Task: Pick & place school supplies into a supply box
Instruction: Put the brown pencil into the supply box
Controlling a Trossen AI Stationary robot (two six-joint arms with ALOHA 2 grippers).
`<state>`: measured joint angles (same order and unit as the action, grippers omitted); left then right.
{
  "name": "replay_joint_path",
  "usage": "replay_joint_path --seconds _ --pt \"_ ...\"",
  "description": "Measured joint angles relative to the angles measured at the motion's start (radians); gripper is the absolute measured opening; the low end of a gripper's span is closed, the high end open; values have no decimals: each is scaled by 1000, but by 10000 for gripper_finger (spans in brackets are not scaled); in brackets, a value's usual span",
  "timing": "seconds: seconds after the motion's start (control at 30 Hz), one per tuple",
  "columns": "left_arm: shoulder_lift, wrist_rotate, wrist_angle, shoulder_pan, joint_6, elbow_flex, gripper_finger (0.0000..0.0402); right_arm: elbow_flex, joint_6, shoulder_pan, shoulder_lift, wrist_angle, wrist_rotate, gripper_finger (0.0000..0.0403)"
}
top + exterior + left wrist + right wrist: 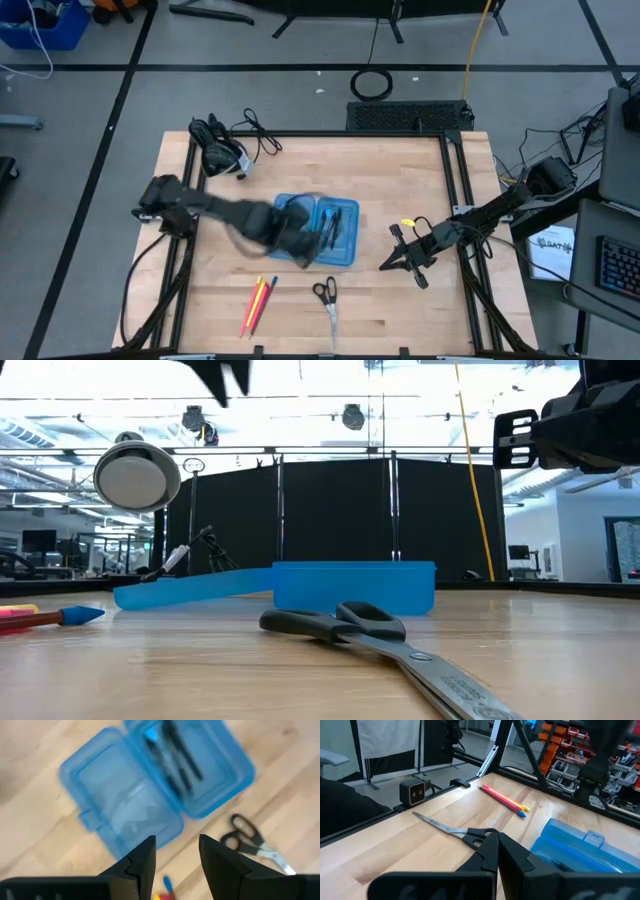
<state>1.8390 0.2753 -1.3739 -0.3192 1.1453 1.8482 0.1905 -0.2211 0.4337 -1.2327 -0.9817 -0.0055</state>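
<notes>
Nearest you on the worktop lie the scissors, black handles toward the box and silver blades pointing at the near edge. Just left of them sits a small bunch of pens in red, pink and yellow, one with a blue tip, lying loose on the wood.

Farther in, at mid-worktop, you see the supply box spread open, both blue halves flat. Its right half holds several black pens. Your left hand hovers above the box's left half, fingers moderately apart and holding nothing.

Off to the right, well apart from the box, your right hand waits above the wood with its fingers pressed together, empty.
</notes>
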Motion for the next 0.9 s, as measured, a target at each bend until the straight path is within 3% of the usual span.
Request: replay_joint_path --seconds 0.1,0.23,0.43,0.57,0.7,0.9 --pt "-33 30 -11 -94 100 -80 152 0 0 0 0 7 0 0" --pt "-34 25 52 -169 94 -221 152 0 0 0 0 -12 0 0" --pt "-81 -126 315 -203 200 -496 152 0 3 0 0 -30 0 0" --pt "-120 -154 459 -234 323 -643 152 0 38 0 0 -7 1 0" --pt "-124 -198 568 -233 380 -707 152 0 52 0 0 38 2 0" --pt "-103 -249 568 -219 374 -717 152 0 29 0 0 26 3 0"
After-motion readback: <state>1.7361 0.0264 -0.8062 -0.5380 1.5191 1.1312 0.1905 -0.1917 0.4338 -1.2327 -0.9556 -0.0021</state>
